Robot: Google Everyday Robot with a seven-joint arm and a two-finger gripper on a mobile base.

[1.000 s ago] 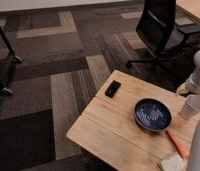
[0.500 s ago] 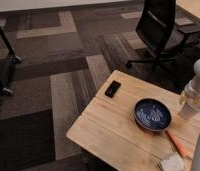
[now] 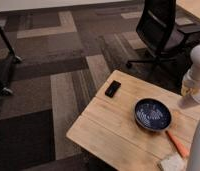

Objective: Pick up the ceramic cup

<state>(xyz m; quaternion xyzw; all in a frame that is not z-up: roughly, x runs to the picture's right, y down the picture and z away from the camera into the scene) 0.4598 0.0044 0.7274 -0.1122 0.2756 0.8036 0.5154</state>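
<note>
Pincer (image 3: 191, 90) at right edge, above the worktop (image 3: 108, 132), ceramic cup (image 3: 186, 90) against it. Blue bowl (image 3: 152, 114) centre-right, black phone (image 3: 112, 88) near far corner, orange carrot (image 3: 177, 144) beside bowl.

One bowl (image 3: 152, 114); one phone (image 3: 112, 89) (dark); hand (image 3: 191, 90) right

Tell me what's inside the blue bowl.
The blue bowl on the wooden table shows only its patterned interior, nothing inside. The gripper at the right edge holds the cup.

Wooden table (image 3: 113, 131) with phone (image 3: 112, 88), blue bowl (image 3: 152, 114), carrot (image 3: 177, 144), sponge (image 3: 171, 162); claw (image 3: 192, 90) above.
</note>
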